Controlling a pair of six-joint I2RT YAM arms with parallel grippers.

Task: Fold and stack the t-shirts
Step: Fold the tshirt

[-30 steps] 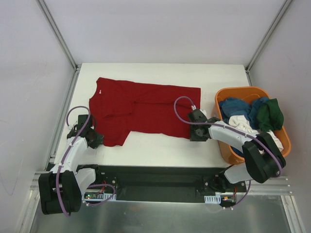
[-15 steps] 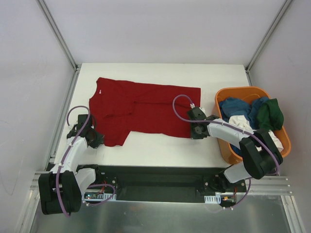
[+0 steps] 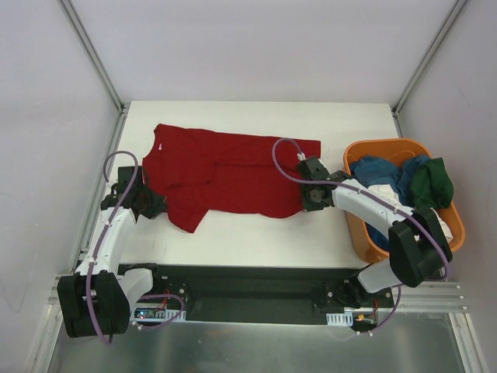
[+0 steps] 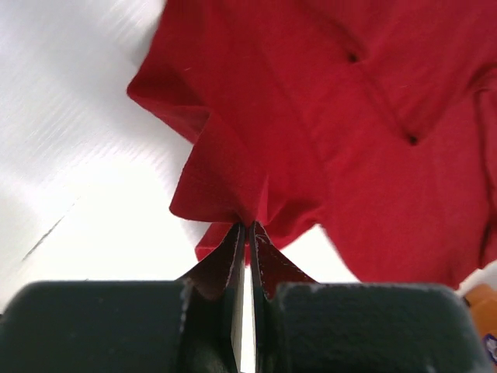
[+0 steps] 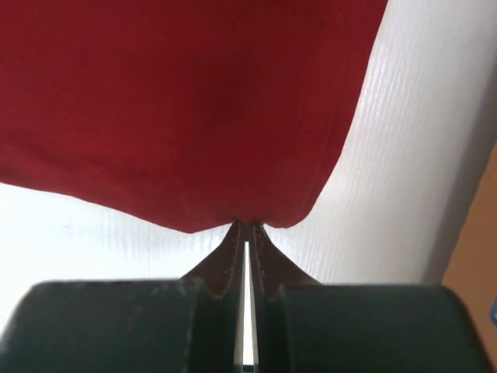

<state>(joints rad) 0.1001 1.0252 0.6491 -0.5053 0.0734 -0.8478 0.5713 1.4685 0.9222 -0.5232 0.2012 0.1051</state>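
Note:
A dark red t-shirt (image 3: 233, 171) lies spread across the white table (image 3: 256, 241), collar to the left. My left gripper (image 3: 159, 206) is shut on its near-left sleeve edge, and the left wrist view shows the cloth (image 4: 256, 179) bunched at the fingertips (image 4: 247, 227). My right gripper (image 3: 304, 203) is shut on the shirt's near-right hem corner; in the right wrist view the hem (image 5: 194, 116) is pinched at the fingertips (image 5: 247, 225) and lifted a little. More t-shirts, blue (image 3: 377, 172), dark green (image 3: 432, 185) and white (image 3: 387, 196), lie heaped in the basket.
An orange plastic basket (image 3: 458, 225) stands at the table's right edge, close beside my right arm. White walls with metal frame posts (image 3: 93, 58) enclose the table on three sides. The arm bases sit on a black rail (image 3: 248, 291) at the near edge.
The right gripper closed on the shirt's near-right hem corner and moved slightly away from the bases. The left gripper, still shut on the sleeve, shifted up and pulled the near-left cloth with it.

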